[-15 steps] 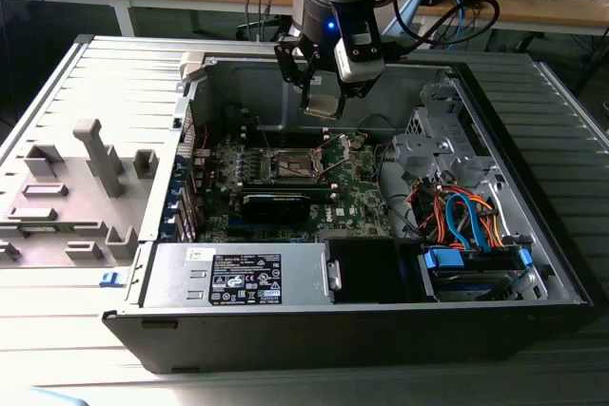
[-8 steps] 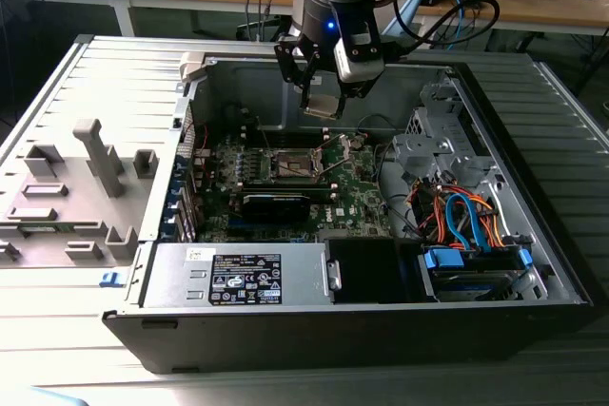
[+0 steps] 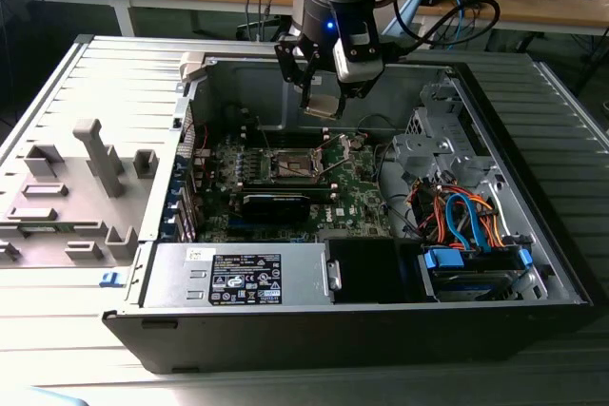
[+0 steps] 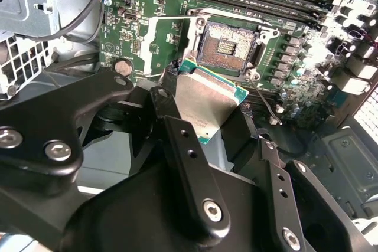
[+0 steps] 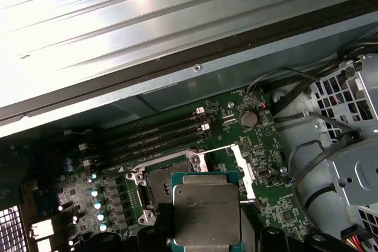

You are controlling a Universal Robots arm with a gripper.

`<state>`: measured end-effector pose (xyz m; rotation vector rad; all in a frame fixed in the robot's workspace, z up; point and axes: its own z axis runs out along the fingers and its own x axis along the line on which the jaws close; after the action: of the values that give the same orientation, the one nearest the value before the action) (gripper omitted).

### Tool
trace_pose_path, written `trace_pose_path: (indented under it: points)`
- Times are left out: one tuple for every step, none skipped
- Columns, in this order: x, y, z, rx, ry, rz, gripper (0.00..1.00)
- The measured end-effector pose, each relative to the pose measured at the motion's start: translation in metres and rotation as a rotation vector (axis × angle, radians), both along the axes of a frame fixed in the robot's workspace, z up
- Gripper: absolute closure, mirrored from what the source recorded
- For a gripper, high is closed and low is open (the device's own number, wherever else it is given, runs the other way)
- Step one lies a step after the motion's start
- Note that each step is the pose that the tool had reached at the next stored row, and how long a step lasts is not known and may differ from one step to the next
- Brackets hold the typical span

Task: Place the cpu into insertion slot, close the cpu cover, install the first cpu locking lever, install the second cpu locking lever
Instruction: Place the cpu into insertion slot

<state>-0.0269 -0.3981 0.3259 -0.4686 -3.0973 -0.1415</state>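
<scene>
I'm looking down on the open computer case (image 3: 381, 325), with the green circuit board (image 3: 357, 192) flat on its floor. My gripper (image 3: 322, 100) hangs over the board. Its fingers are drawn in on the cpu (image 3: 323, 107) and pinch it by two opposite edges, and the second wrist view shows the chip level between them. In the exterior view the cpu sits at about 1 o'clock of the insertion slot (image 3: 297, 165), raised clear of it. The slot is bare, and the cpu cover (image 5: 244, 169) stands swung open beside it.
</scene>
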Motion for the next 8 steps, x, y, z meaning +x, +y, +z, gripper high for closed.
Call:
trace_pose_path:
  points:
    - [0.0,0.0,0.0,0.0,0.0,-0.012,0.45]
    - [0.0,0.0,0.0,0.0,0.0,-0.017,0.45]
    - [0.0,0.0,-0.0001,0.0001,0.0,-0.018,0.45]
    - [0.0,0.0,0.0,0.0,0.0,-0.019,0.45]
    - [0.0,0.0,0.0,0.0,0.0,-0.02,0.45]
    - [0.0,0.0,0.0,0.0,0.0,-0.021,0.45]
    - [0.0,0.0,0.0,0.0,0.0,-0.022,0.45]
    - [0.0,0.0,0.0,0.0,0.0,-0.023,0.45]
